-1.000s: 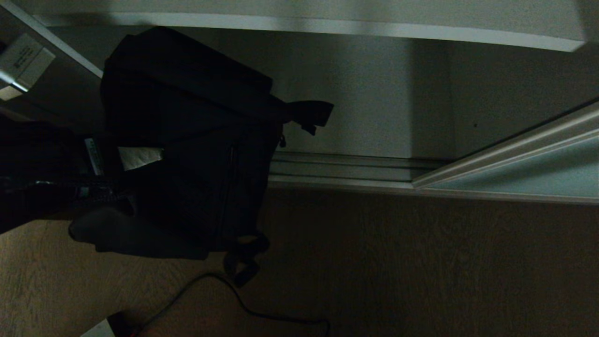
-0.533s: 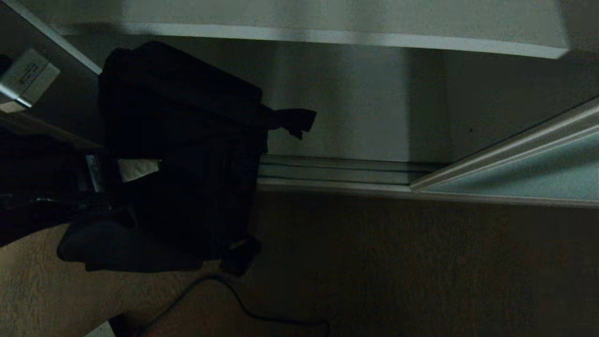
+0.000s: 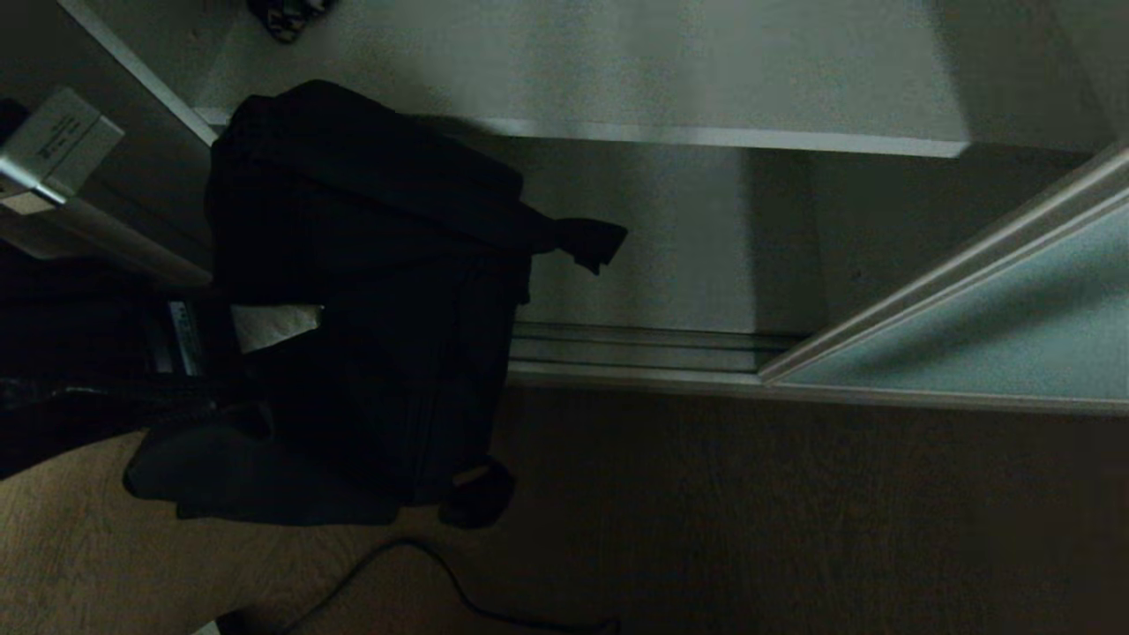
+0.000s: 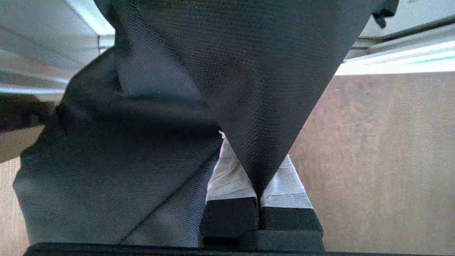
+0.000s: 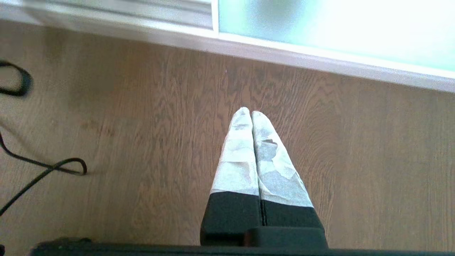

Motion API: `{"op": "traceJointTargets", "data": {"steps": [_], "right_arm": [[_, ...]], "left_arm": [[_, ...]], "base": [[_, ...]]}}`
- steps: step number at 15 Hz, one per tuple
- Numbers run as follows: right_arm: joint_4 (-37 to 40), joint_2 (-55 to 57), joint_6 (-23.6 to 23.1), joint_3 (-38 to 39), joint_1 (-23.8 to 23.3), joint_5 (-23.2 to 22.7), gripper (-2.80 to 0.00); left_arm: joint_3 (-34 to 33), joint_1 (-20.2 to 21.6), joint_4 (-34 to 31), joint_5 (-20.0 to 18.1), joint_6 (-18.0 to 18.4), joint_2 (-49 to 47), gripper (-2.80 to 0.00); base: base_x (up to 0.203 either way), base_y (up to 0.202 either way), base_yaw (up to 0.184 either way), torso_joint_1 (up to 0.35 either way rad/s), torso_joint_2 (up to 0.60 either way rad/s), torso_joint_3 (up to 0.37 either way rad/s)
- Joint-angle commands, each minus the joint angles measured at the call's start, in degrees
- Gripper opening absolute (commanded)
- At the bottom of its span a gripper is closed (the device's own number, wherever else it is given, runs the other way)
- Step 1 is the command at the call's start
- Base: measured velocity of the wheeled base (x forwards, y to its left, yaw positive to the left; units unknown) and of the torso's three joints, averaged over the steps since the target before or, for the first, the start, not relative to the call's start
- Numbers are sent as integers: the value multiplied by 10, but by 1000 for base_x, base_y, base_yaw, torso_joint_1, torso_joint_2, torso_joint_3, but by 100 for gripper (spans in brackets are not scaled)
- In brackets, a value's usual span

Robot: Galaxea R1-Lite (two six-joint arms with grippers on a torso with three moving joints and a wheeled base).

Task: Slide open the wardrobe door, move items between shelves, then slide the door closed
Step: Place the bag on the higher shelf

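Observation:
A floppy black bag (image 3: 370, 291) hangs in front of the open wardrobe at the left. My left gripper (image 3: 269, 324) is shut on its fabric. In the left wrist view the black cloth (image 4: 249, 71) is pinched between the white-taped fingers (image 4: 227, 174). The bag's top reaches above the front edge of a pale shelf (image 3: 706, 137). A houndstooth item (image 3: 287, 16) lies at the shelf's far left, mostly cut off. The sliding wardrobe door (image 3: 970, 335) of frosted glass stands slid to the right. My right gripper (image 5: 250, 112) is shut and empty above the wooden floor.
A ribbed silver floor track (image 3: 644, 348) runs under the opening, with a lower pale board (image 3: 670, 238) behind it. A black cable (image 3: 459, 582) lies on the wooden floor (image 3: 794, 511), also seen as the cable (image 5: 46, 170) near my right arm.
The camera has risen, so the whole scene sits lower and the shelf's top surface shows. The held bag only looks higher, from level with the shelf edge to above it.

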State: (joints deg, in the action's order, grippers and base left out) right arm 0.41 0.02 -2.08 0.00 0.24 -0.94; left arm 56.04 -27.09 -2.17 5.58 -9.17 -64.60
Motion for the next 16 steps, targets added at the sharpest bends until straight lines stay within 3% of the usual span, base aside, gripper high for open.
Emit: {"op": "traceJointTargets", "data": {"steps": [1, 16], "right_arm": [[0, -1, 0, 0, 0, 0, -280], [0, -1, 0, 0, 0, 0, -280]], "left_arm": [[1, -6, 1, 1, -1, 3, -280], [98, -59, 6, -3, 27, -16, -280]], "base": [[0, 0, 0, 6, 1, 195], [0, 0, 0, 3, 2, 204]]}}
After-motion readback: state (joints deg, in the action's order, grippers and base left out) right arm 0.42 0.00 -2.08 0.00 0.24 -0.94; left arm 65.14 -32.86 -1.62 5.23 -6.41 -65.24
